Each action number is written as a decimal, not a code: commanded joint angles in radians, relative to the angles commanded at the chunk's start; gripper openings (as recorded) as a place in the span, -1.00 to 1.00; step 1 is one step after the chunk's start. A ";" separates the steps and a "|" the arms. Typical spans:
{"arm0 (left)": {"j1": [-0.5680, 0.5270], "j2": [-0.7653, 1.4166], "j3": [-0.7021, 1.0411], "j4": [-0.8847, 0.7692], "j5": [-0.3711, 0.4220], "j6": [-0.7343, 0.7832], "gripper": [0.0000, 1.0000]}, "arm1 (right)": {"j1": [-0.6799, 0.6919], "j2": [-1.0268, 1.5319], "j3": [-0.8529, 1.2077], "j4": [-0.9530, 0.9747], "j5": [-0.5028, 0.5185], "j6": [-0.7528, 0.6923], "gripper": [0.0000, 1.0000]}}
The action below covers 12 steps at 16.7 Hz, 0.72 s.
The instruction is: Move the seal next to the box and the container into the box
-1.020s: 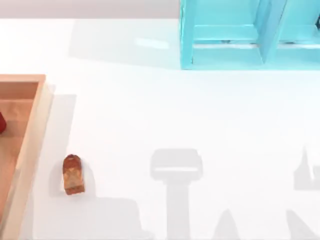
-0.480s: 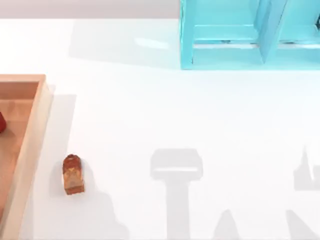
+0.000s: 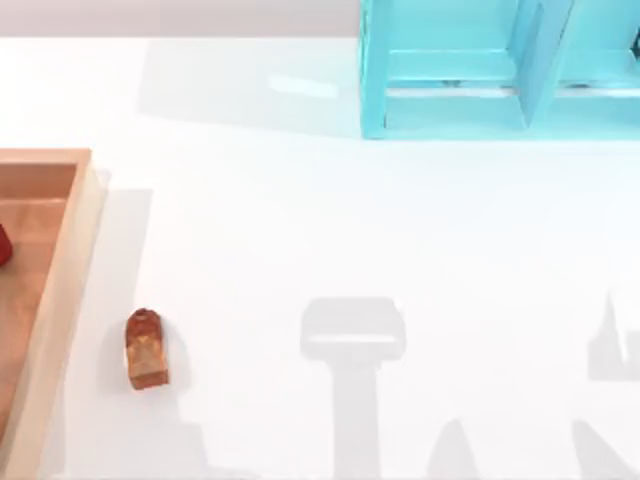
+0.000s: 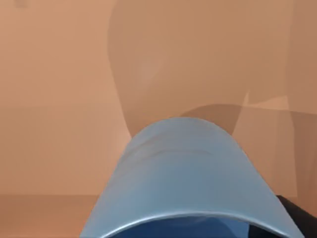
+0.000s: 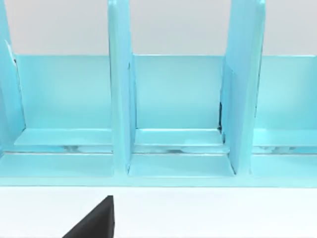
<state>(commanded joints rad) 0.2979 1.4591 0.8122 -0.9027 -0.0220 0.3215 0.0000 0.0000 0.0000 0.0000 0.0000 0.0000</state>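
The seal [image 3: 147,348], a small reddish-brown block with orange mottling, lies on the white table just right of the box's rim. The box [image 3: 62,262] is a light-wood tray at the table's left edge, cut off by the top view's border. In the left wrist view the container [image 4: 185,173], a glossy blue cup, hangs close above the box's orange-brown floor [image 4: 54,99] and casts a shadow on it. My left gripper is shut on it; a dark edge of the gripper [image 4: 299,218] shows beside the cup. A dark part of my right gripper [image 5: 94,223] faces the turquoise cabinet.
The turquoise shelf-like cabinet [image 3: 500,70] stands at the table's far right and appears up close as the cabinet [image 5: 173,114] in the right wrist view. A small red object [image 3: 3,245] sits in the box at the left border. Arm shadows lie along the table's near side.
The arm shadow at the table's near left has shrunk away toward the left. The seal, the box and the cabinet have not moved.
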 joint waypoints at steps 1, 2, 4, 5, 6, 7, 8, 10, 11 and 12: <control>0.000 0.000 0.000 0.000 0.000 0.000 -1.00 | 0.000 0.000 0.000 0.000 0.000 0.000 1.00; 0.000 0.000 0.000 0.000 0.000 0.000 -1.00 | 0.000 0.000 0.000 0.000 0.000 0.000 1.00; 0.000 0.000 0.000 0.000 0.000 0.000 -0.70 | 0.000 0.000 0.000 0.000 0.000 0.000 1.00; 0.000 0.000 0.000 0.000 0.000 0.000 -0.55 | 0.000 0.000 0.000 0.000 0.000 0.000 1.00; 0.000 0.000 0.000 0.000 0.000 0.000 -0.40 | 0.000 0.000 0.000 0.000 0.000 0.000 1.00; 0.000 0.000 0.000 0.000 0.000 0.000 -0.25 | 0.000 0.000 0.000 0.000 0.000 0.000 1.00; 0.000 0.000 0.000 0.000 0.000 0.000 -0.10 | 0.000 0.000 0.000 0.000 0.000 0.000 1.00; 0.000 0.000 0.000 0.000 0.000 0.000 0.21 | 0.000 0.000 0.000 0.000 0.000 0.000 1.00; 0.000 0.000 0.000 0.000 0.000 0.000 0.36 | 0.000 0.000 0.000 0.000 0.000 0.000 1.00; 0.000 0.000 0.000 0.000 0.000 0.000 0.51 | 0.000 0.000 0.000 0.000 0.000 0.000 1.00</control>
<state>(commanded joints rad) 0.2979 1.4591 0.8122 -0.9027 -0.0220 0.3215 0.0000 0.0000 0.0000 0.0000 0.0000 0.0000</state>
